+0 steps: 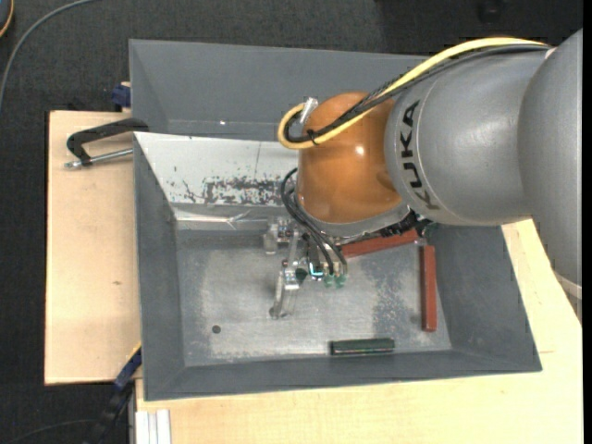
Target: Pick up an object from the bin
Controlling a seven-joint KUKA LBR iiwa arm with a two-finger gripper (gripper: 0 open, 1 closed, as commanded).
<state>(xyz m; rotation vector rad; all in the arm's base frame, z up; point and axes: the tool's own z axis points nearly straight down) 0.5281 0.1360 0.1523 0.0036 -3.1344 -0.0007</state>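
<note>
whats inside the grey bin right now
A red-brown stick by the right wall, a second reddish stick partly under the arm, a dark flat bar near the front wall, and the gripper over bare floor. The arm hides the bin at its back right.

A grey metal bin (157, 276) seen from above. The robot arm's claw (282, 303) hangs low over the bin's middle. A reddish-brown stick (428, 289) lies by the right wall, and a dark flat bar (363, 346) by the near wall.
</note>
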